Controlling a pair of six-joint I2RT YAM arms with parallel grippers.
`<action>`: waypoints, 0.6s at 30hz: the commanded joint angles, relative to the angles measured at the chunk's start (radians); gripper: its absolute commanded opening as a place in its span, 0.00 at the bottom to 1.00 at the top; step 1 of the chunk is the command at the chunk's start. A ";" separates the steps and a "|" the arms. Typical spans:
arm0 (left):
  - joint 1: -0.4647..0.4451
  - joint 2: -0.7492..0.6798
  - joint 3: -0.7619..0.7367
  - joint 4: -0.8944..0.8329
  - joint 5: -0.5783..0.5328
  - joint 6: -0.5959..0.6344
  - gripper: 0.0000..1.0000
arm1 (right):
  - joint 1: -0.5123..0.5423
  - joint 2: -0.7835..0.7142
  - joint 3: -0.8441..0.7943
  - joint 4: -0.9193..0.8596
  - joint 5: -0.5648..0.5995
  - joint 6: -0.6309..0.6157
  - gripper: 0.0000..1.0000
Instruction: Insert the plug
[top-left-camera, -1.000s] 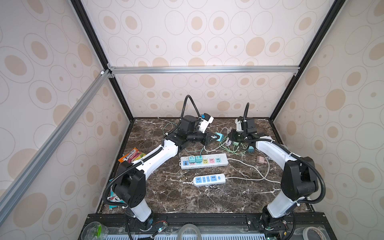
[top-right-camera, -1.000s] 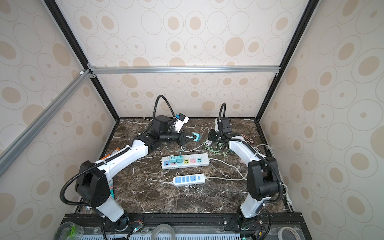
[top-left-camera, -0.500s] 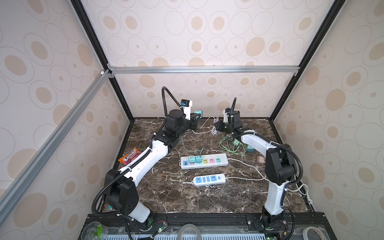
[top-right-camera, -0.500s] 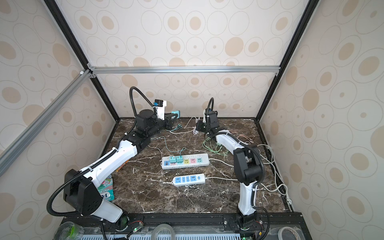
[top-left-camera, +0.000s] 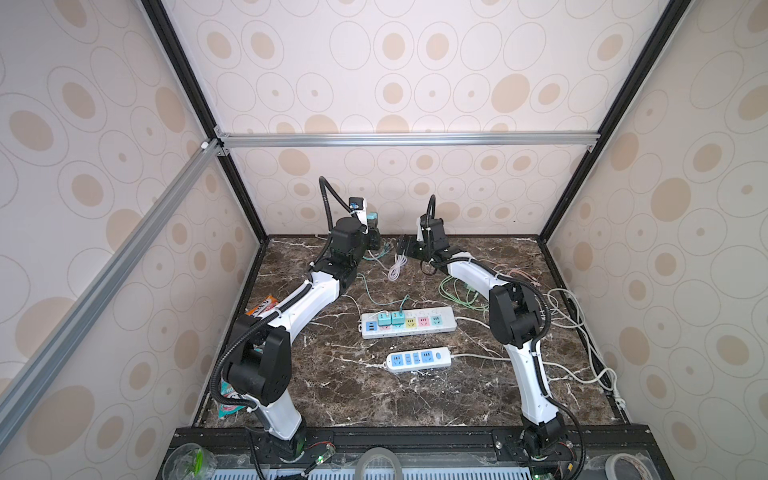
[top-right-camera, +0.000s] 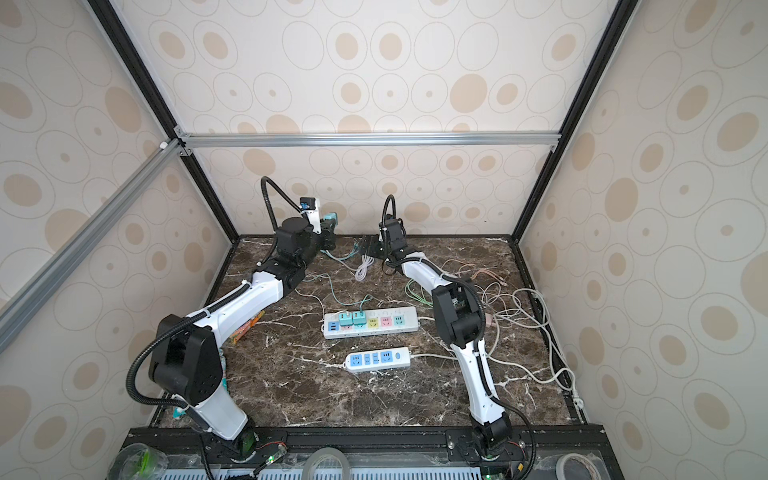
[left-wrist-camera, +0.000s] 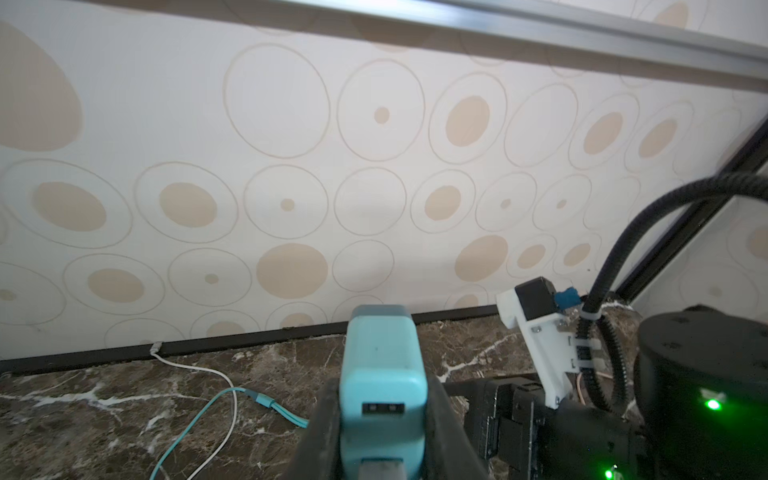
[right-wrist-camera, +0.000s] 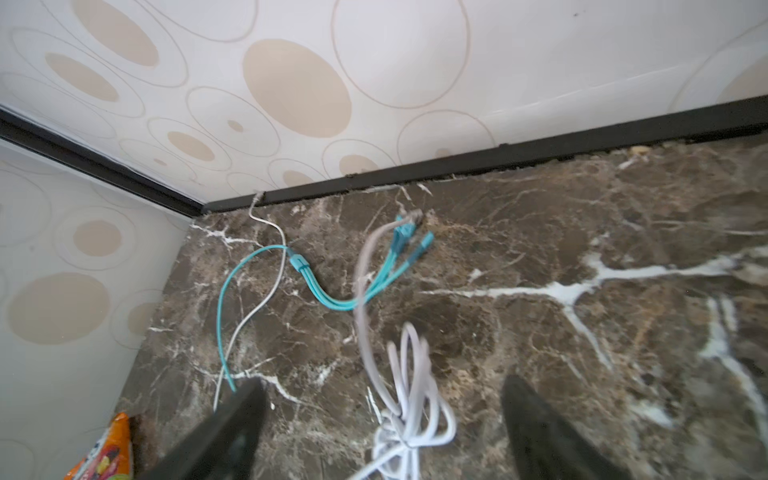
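Note:
My left gripper (left-wrist-camera: 382, 401) is shut on the plug (left-wrist-camera: 380, 365), a teal block-shaped adapter with two slots in its face. In both top views it is held above the table's back edge near the wall (top-left-camera: 372, 216) (top-right-camera: 331, 217). My right gripper (right-wrist-camera: 386, 399) stands open over the back of the table (top-left-camera: 402, 245) (top-right-camera: 368, 245). A coiled white cable (right-wrist-camera: 411, 395) lies between and below its fingers (right-wrist-camera: 241, 415), blurred. The white power strip with coloured sockets (top-left-camera: 409, 323) (top-right-camera: 372, 322) lies mid-table with two teal adapters in it.
A smaller blue-socket strip (top-left-camera: 419, 359) lies nearer the front. A teal multi-head cable (right-wrist-camera: 332, 295) and thin white lead sprawl by the back wall. Green wires (top-left-camera: 457, 291) and loose white cords (top-left-camera: 573, 316) lie on the right. A snack packet (top-left-camera: 262, 305) lies at the left edge.
Both arms have swung from mid-table toward the back wall, the left still carrying the plug. The right gripper's jaws have opened, and the white coil now shows beneath them.

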 joint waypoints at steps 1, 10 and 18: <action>-0.005 0.023 0.086 -0.045 0.152 0.100 0.00 | -0.033 -0.149 -0.137 -0.029 0.056 -0.089 0.98; -0.070 0.118 0.201 -0.269 0.355 0.390 0.00 | -0.104 -0.571 -0.629 0.025 0.125 -0.201 0.98; -0.179 0.261 0.416 -0.668 0.422 0.742 0.00 | -0.117 -0.859 -0.913 0.050 0.271 -0.261 0.98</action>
